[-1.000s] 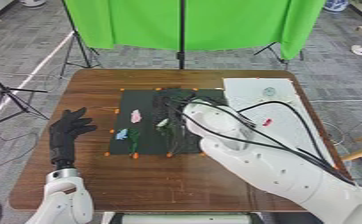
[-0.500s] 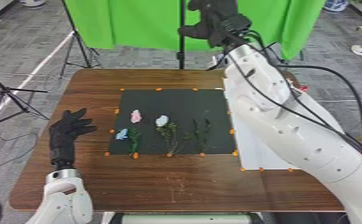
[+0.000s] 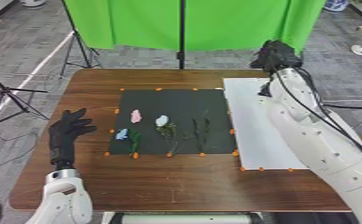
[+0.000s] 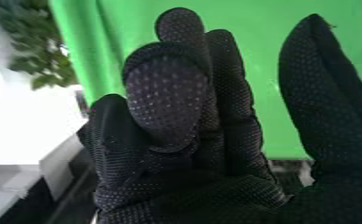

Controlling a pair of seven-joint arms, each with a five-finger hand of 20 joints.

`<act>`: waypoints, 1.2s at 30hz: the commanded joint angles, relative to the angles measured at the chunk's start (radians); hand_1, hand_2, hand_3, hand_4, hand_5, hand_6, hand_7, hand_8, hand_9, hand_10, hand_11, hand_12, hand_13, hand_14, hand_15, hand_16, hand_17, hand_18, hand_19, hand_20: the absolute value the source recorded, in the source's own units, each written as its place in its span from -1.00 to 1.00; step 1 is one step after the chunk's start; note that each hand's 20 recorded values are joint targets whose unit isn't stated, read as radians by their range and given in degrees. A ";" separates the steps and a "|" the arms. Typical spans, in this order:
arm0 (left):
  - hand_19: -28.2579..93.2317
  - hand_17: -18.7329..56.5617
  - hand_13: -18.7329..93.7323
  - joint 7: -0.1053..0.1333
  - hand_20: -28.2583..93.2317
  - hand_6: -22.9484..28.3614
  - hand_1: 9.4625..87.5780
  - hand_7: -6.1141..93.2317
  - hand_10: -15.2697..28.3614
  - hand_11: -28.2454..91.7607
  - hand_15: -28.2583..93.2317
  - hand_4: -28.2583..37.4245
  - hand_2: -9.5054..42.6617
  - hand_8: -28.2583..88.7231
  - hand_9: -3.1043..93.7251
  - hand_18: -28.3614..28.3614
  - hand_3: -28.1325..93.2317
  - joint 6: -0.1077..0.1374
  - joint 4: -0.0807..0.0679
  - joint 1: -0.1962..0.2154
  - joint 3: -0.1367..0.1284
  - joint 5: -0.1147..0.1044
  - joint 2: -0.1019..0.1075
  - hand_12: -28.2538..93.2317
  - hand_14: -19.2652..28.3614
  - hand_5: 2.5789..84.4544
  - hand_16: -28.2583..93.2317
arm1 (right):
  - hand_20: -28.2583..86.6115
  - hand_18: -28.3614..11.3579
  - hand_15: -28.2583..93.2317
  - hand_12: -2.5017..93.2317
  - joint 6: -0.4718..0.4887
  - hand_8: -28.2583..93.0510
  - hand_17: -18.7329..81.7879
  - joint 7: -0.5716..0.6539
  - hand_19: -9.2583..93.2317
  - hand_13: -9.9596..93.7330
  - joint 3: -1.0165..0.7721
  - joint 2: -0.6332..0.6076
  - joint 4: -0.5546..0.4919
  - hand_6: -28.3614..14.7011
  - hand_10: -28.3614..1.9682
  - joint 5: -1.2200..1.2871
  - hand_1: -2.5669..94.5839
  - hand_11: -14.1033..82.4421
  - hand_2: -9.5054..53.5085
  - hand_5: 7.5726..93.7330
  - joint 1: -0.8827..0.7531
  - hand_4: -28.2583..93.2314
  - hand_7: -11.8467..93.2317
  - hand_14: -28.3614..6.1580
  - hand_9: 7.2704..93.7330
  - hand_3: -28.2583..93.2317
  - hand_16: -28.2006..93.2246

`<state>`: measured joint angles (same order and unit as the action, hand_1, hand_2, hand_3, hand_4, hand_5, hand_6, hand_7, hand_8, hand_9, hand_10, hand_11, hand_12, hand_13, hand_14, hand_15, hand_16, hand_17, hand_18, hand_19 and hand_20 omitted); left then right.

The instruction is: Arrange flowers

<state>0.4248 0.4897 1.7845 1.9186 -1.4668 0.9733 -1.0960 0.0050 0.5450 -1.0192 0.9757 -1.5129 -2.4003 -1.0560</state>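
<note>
Head view: The table (image 3: 169,182) carries a black mat (image 3: 177,99) and, to its right, a white board (image 3: 257,142). Orange markers (image 3: 136,156) sit along the mat's edges, presumably to fix it or to index stem positions. On the mat lie a pink flower (image 3: 136,116), a white flower (image 3: 162,120) above a leafy stem (image 3: 171,141), and a blue flower (image 3: 121,134) beside a green stem (image 3: 134,141). Dark stems (image 3: 201,135) lie toward the mat's right side; no blossom is discernible on them. The spacing suggests a side-by-side layout, each stem separate for access. The left hand (image 3: 69,131) is open and empty beside the mat, a position that leaves the work area to the right arm. The right hand (image 3: 275,56) is raised at the far right corner, away from the flowers, which probably prevents accidental displacement. The right arm covers part of the board; items beneath it cannot be determined.

Right wrist view: The right hand is partly closed, fingers bent, with nothing gripped. A green curtain (image 4: 248,30) stands behind it. Further arranging probably requires lowering this hand clear of the laid stems.
</note>
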 commanded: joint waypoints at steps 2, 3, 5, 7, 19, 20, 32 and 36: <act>0.67 0.12 0.45 -0.013 -0.41 0.22 -0.68 -0.72 0.51 -0.16 0.11 -1.00 0.11 -0.59 0.37 0.91 0.46 -0.010 -0.027 0.051 0.030 0.008 -0.052 -0.31 0.71 0.42 -0.59 | 0.40 -0.43 0.41 -0.44 0.060 -0.69 0.47 0.043 1.00 0.85 -0.052 0.004 0.016 0.34 0.06 -0.023 -0.15 -0.16 -1.00 0.31 -0.088 -0.78 -0.39 0.30 0.65 0.56 0.03; 0.67 0.12 0.45 -0.015 -0.41 0.22 -0.69 -0.72 0.51 -0.16 0.11 -1.00 0.10 -0.59 0.37 0.91 0.46 -0.011 -0.029 0.048 0.030 0.009 -0.052 -0.31 0.71 0.42 -0.59 | 0.40 -0.43 0.41 -0.44 0.063 -0.70 0.48 0.050 1.00 0.85 -0.058 0.003 0.012 0.34 0.06 -0.018 -0.14 -0.16 -1.00 0.31 -0.101 -0.78 -0.39 0.30 0.65 0.56 0.03; 0.67 0.12 0.45 -0.012 -0.41 0.22 -0.68 -0.72 0.51 -0.16 0.10 -1.00 0.09 -0.59 0.37 0.91 0.46 -0.014 -0.030 0.047 0.030 0.009 -0.053 -0.31 0.71 0.42 -0.59 | 0.40 -0.42 0.41 -0.44 0.069 -0.70 0.48 0.053 1.00 0.85 -0.058 0.005 0.018 0.35 0.07 -0.016 -0.14 -0.16 -1.00 0.31 -0.108 -0.78 -0.38 0.30 0.65 0.56 0.03; 0.67 0.12 0.45 -0.013 -0.41 0.22 -0.68 -0.72 0.51 -0.16 0.11 -1.00 0.09 -0.59 0.37 0.91 0.45 -0.017 -0.031 0.046 0.030 0.010 -0.054 -0.31 0.71 0.41 -0.59 | 0.40 -0.42 0.41 -0.44 0.079 -0.70 0.48 0.052 1.00 0.85 -0.065 0.009 0.019 0.35 0.08 -0.017 -0.13 -0.16 -1.00 0.31 -0.119 -0.78 -0.38 0.31 0.66 0.56 0.03; 0.67 0.12 0.45 -0.009 -0.41 0.22 -0.67 -0.72 0.51 -0.16 0.11 -1.00 0.09 -0.59 0.37 0.91 0.45 -0.019 -0.034 0.043 0.032 0.007 -0.058 -0.31 0.71 0.41 -0.59 | 0.41 -0.41 0.41 -0.44 0.104 -0.66 0.48 0.046 1.00 0.85 -0.053 0.044 0.043 0.40 0.11 0.031 -0.09 -0.17 -1.00 0.31 -0.125 -0.80 -0.35 0.35 0.65 0.57 0.04; 0.67 0.12 0.45 -0.011 -0.41 0.22 -0.67 -0.72 0.51 -0.16 0.11 -1.00 0.09 -0.59 0.37 0.91 0.45 -0.020 -0.035 0.041 0.033 0.008 -0.059 -0.31 0.71 0.41 -0.59 | 0.41 -0.41 0.42 -0.44 0.106 -0.65 0.48 0.047 1.00 0.85 -0.049 0.044 0.044 0.40 0.11 0.036 -0.09 -0.17 -1.00 0.31 -0.126 -0.80 -0.35 0.35 0.65 0.57 0.04; 0.67 0.12 0.45 -0.011 -0.41 0.22 -0.66 -0.72 0.51 -0.16 0.11 -1.00 0.09 -0.59 0.37 0.91 0.45 -0.027 -0.041 0.033 0.030 0.008 -0.062 -0.31 0.71 0.41 -0.59 | 0.42 -0.40 0.42 -0.45 0.174 -0.66 0.49 0.065 1.00 0.86 -0.063 0.055 0.061 0.47 0.09 -0.017 -0.09 -0.19 -1.00 0.30 -0.172 -0.80 -0.38 0.39 0.64 0.58 0.04; 0.67 0.12 0.45 -0.013 -0.41 0.22 -0.66 -0.72 0.51 -0.15 0.11 -1.00 0.09 -0.59 0.37 0.91 0.45 -0.033 -0.044 0.029 0.034 0.008 -0.060 -0.31 0.71 0.41 -0.59 | 0.41 -0.39 0.42 -0.44 0.155 -0.66 0.49 0.063 1.00 0.87 -0.067 0.050 0.061 0.48 0.10 -0.033 -0.07 -0.20 -1.00 0.30 -0.195 -0.81 -0.36 0.40 0.64 0.57 0.04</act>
<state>0.4225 0.4738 1.7837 1.9185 -1.4764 0.9760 -1.1056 0.1695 0.6010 -1.0777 1.0285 -1.4603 -2.3956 -1.2078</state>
